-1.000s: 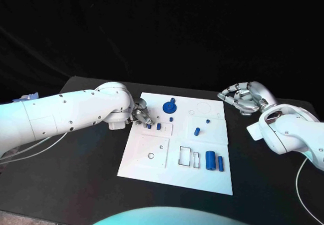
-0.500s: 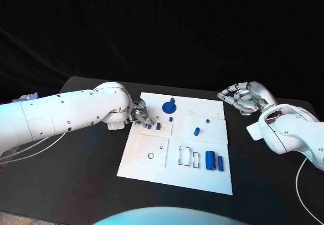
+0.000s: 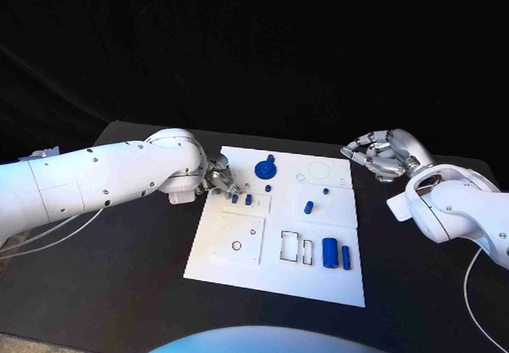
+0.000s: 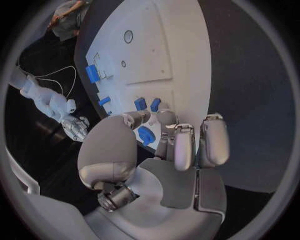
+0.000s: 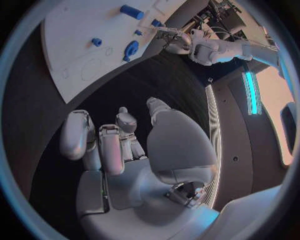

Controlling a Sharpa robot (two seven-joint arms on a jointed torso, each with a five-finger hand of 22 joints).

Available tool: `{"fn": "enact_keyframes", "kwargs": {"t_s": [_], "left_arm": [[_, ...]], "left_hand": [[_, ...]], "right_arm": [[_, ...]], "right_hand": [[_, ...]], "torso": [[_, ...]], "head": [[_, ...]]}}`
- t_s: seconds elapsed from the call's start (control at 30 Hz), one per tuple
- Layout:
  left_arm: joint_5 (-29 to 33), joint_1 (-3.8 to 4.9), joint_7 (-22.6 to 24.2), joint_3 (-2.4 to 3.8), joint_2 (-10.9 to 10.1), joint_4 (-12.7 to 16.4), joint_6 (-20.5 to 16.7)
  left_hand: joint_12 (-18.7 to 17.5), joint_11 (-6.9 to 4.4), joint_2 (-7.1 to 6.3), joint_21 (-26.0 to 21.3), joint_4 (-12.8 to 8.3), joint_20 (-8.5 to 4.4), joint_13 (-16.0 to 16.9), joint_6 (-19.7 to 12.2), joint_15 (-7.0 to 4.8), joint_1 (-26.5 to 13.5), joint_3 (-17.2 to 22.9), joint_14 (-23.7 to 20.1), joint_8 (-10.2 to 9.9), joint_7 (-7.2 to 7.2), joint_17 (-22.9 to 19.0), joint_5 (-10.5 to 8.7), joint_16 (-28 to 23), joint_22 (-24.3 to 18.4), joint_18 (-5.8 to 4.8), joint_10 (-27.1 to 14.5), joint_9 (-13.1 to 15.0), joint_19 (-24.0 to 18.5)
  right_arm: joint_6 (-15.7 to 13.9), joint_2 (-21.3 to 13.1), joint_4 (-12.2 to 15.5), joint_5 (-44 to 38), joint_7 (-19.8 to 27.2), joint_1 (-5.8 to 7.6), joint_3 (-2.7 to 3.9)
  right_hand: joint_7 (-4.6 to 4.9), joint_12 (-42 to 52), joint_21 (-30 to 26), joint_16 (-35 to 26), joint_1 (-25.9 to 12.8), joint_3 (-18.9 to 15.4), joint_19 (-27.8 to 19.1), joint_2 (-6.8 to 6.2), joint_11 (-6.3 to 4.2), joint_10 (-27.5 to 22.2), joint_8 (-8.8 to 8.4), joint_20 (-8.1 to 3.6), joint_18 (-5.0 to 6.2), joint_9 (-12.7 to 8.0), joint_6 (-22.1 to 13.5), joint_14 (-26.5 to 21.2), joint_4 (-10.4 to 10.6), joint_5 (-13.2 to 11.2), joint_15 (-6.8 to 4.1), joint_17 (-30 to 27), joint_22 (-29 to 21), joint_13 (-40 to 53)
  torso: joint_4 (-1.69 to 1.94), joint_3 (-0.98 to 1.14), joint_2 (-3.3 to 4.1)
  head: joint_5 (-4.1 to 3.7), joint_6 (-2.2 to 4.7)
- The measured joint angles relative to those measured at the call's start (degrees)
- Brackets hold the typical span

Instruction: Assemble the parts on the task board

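On the black table [image 3: 114,272], centre: white task board [image 3: 275,272], flat, long side running away from the robot.
Left hand [image 3: 217,180]: at the board's left edge, far half; fingers curled together, holding nothing.
Right hand [image 3: 380,154]: off the board's far right corner, raised above the table, fingers curled in on nothing.
Blue round part [image 3: 265,171]: near the board's far edge, left of middle.
Two blue cylinders [image 3: 336,252]: side by side, near right of the board.
Two small blue pegs [image 3: 241,198]: just beside the left hand's fingertips.
Small blue piece [image 3: 309,206]: mid-board.
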Motion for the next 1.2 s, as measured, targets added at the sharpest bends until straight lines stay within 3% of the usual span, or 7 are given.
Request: {"fn": "enact_keyframes", "kwargs": {"t_s": [0.27,0.3,0.37,0.5,0.73,1.03,1.2], "left_arm": [[1.3,0.40,2.9,1.47,-0.8,1.0,-4.4],[1.6,0.44,3.8,1.54,-0.8,1.0,-5.5],[2.1,0.53,6.6,1.62,-0.8,1.0,-8.4],[2.6,0.58,13.3,1.10,0.1,0.3,-13.7],[-0.4,-0.39,26.7,-0.45,2.9,-1.4,-21.0],[-10.6,-1.29,35.7,-1.58,6.0,-4.4,-23.6],[-14.9,-1.56,36.8,-1.78,7.0,-5.6,-23.3]], "left_hand": [[-4.6,1.19,0.00,-3.4,0.1,0.58,-7.2,-2.8,0.23,0.0,-3.8,0.2,-1.0,1.42,0.0,0.00,-2.6,-6.5,0.01,-5.2,-0.7,-4.5],[-6.1,1.65,0.15,-5.4,0.1,0.87,-9.1,-4.1,0.76,0.2,-4.4,0.0,-1.6,2.02,-1.9,0.00,-4.3,-9.8,0.92,-7.1,-1.0,-6.9],[-9.2,4.12,-0.29,-14.7,-0.2,2.40,-11.3,-9.2,3.09,4.3,-5.0,-5.4,-4.0,4.59,-15.7,0.00,-12.7,-24.9,3.68,-13.4,-2.3,-17.9],[-11.7,6.07,-1.47,-20.7,-2.6,4.31,-13.3,-12.0,4.93,13.6,-4.6,-8.8,-6.7,6.81,-22.0,0.20,-16.5,-32.4,4.95,-19.0,-4.7,-22.6],[-22.0,8.08,-3.57,-23.7,-9.7,6.07,-21.6,-8.9,6.55,24.0,-1.0,-17.7,-16.4,8.40,-34.5,0.21,-23.3,-34.8,4.95,-23.7,-12.2,-25.3],[-30.4,8.47,-4.16,-22.8,-12.9,6.47,-28.4,-7.3,7.08,24.6,-1.3,-18.7,-21.0,8.40,-38.2,0.21,-23.1,-33.8,4.94,-24.5,-15.3,-25.7],[-32.5,8.73,-4.16,-21.3,-13.4,6.60,-30.2,-6.4,7.39,24.6,-1.8,-16.0,-22.1,8.47,-34.8,0.21,-19.3,-32.5,4.94,-24.6,-16.0,-25.5]], "right_arm": [[0.0,0.1,-0.1,0.0,0.0,-0.01,0.00],[0.0,0.1,-0.1,0.0,0.0,-0.01,0.00],[0.0,0.1,-0.1,0.0,0.0,-0.01,0.00],[0.0,0.0,-0.1,0.0,0.0,-0.01,0.00],[0.0,0.0,-0.1,0.0,0.0,-0.05,0.00],[0.0,0.1,-0.1,0.1,0.1,-0.17,-0.01],[0.1,0.1,-0.1,0.1,0.1,-0.20,-0.01]], "right_hand": [[0.00,0.0,0.0,0.0,0.0,-0.3,0.0,0.00,0.00,0.0,0.00,0.00,0.00,-0.1,0.0,0.0,0.0,0.0,0.00,0.0,0.0,0.0],[0.00,0.0,0.0,0.0,-0.1,-0.3,0.0,0.11,0.00,0.0,0.00,0.00,0.00,-0.1,0.0,0.0,0.0,0.0,0.00,0.0,0.0,0.0],[0.00,0.0,0.0,0.0,-0.2,-0.3,0.0,0.16,0.00,0.0,0.00,0.00,0.00,-0.1,0.0,0.0,0.0,0.0,0.00,0.0,0.0,0.0],[0.00,0.0,0.0,0.0,-0.2,-0.3,0.0,0.23,0.00,0.0,0.00,0.00,0.00,-0.1,0.0,0.0,0.0,0.0,0.00,-0.1,0.0,-0.1],[0.00,0.0,-0.3,0.0,-0.2,-0.3,0.0,0.23,0.00,0.0,0.00,0.00,0.00,-0.1,0.0,0.0,0.0,0.0,0.00,-0.2,0.0,-0.2],[0.00,0.0,-0.3,0.0,-0.2,-0.3,0.0,0.23,0.00,0.0,0.00,0.00,0.00,-0.1,0.0,0.0,0.0,0.0,0.00,-0.2,0.0,-0.2],[-0.21,0.0,-0.3,0.0,-0.2,-0.3,0.0,0.23,0.00,0.0,0.00,0.00,0.00,-0.1,-0.2,0.0,0.0,0.2,0.00,-0.2,0.0,-0.3]], "torso": [[0.04,0.01,-0.04],[0.04,0.01,-0.04],[0.04,0.01,-0.05],[0.06,0.00,-0.04],[0.04,-0.12,0.08],[-0.05,-0.04,0.08],[-0.05,-0.02,0.12]], "head": [[-0.32,0.27],[-0.39,0.32],[-0.48,0.42],[-0.71,0.71],[-1.13,1.12],[-1.30,1.14],[-1.39,1.14]]}}
